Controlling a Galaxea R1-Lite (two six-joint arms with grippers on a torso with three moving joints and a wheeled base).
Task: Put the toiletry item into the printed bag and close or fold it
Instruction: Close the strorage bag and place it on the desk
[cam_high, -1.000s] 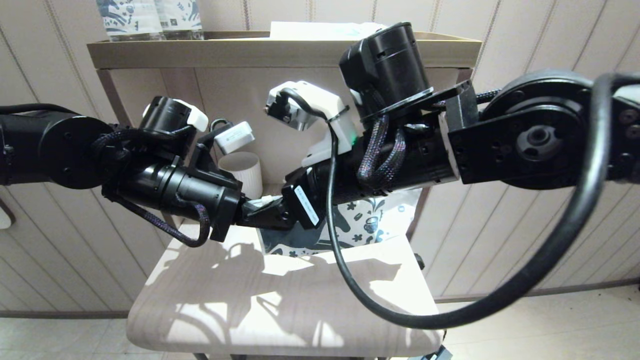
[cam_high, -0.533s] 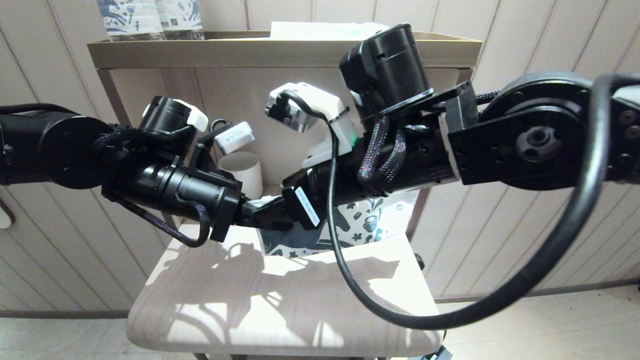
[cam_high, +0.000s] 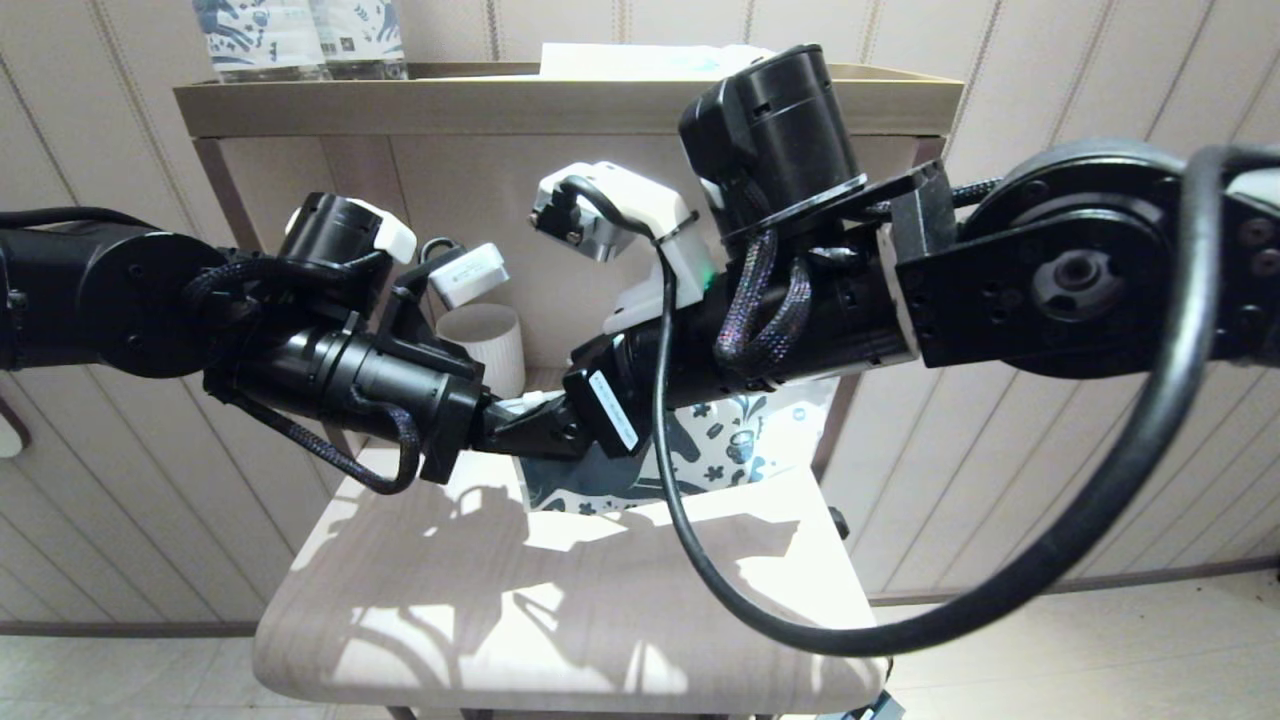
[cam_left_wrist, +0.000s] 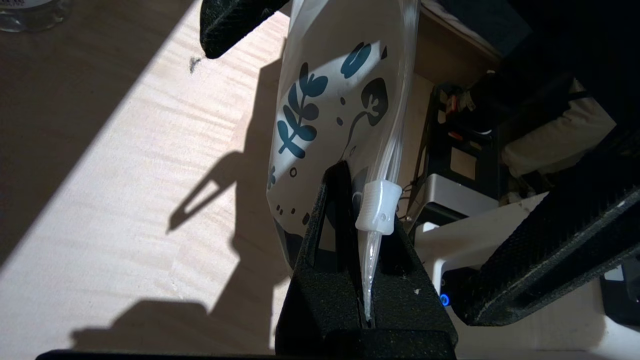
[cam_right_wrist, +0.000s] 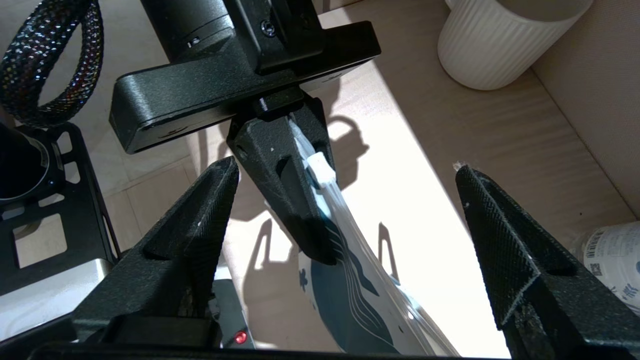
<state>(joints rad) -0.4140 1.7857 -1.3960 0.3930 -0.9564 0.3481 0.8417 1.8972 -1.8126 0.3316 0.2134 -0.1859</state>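
The printed bag (cam_high: 722, 447) hangs upright above the wooden table (cam_high: 450, 600), its teal horse print facing me. My left gripper (cam_high: 528, 424) is shut on the clear strip along the bag's top edge, right beside the white slider (cam_left_wrist: 378, 207). My right gripper (cam_right_wrist: 345, 169) is open, and its fingers (cam_right_wrist: 190, 235) stand wide apart on either side of the left gripper (cam_right_wrist: 292, 195) and the bag (cam_right_wrist: 350, 295) without touching them. The white comb does not show in any view.
A white ribbed cup (cam_high: 485, 345) stands at the back of the table under the shelf tray (cam_high: 560, 105). Horse-printed bottles (cam_high: 300, 35) and a flat white packet (cam_high: 640, 60) sit on that tray. Another bottle (cam_right_wrist: 610, 260) lies near the right fingers.
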